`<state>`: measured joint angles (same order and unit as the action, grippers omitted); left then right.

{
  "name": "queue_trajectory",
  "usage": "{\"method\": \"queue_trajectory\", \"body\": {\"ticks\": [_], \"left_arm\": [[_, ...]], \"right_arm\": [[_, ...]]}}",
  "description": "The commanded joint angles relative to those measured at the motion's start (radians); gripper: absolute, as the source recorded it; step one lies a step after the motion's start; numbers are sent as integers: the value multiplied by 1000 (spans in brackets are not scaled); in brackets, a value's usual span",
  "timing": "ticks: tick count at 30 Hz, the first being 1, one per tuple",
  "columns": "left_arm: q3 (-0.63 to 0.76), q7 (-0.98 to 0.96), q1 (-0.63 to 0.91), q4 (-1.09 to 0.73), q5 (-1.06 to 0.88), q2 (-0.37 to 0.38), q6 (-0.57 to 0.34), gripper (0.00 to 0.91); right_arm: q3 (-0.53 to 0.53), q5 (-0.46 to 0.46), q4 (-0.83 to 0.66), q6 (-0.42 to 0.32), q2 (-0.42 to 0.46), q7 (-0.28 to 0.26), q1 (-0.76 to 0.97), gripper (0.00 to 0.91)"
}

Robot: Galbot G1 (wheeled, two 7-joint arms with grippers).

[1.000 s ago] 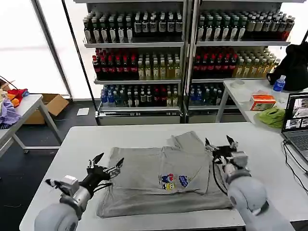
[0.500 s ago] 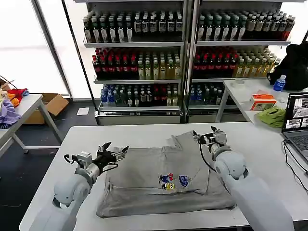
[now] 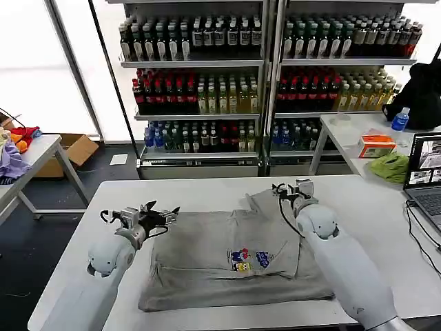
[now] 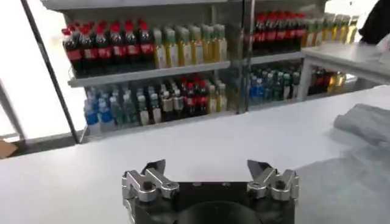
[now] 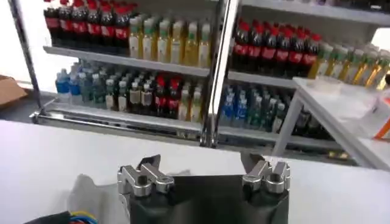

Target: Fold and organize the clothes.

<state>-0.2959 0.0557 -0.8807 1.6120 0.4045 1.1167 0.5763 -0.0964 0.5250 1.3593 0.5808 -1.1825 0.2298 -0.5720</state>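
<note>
The grey shirt [image 3: 234,258] lies spread flat on the white table [image 3: 386,207], print up, one sleeve flopped toward the far edge; I judge it is laid out so for folding. My left claw [image 3: 157,214] hangs released over the shirt's far left corner; my right claw [image 3: 289,189] — also spread, gripping nothing — sits by the far right sleeve; two corners, one arm each, ready to pinch and fold.
</note>
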Motion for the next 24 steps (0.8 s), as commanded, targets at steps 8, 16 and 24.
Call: {"method": "queue_trajectory", "body": {"ticks": [8, 16, 24], "left_arm": [[18, -5, 38, -101, -33, 10, 2, 907], [8, -6, 23, -95, -31, 5, 2, 907], [3, 0, 16, -108, -27, 8, 1, 907]], "right_arm": [[-9, -26, -165, -1, -73, -15, 55, 907], [-11, -50, -205, -1, -105, -19, 66, 907], [-8, -66, -209, -1, -116, -21, 56, 907]]}}
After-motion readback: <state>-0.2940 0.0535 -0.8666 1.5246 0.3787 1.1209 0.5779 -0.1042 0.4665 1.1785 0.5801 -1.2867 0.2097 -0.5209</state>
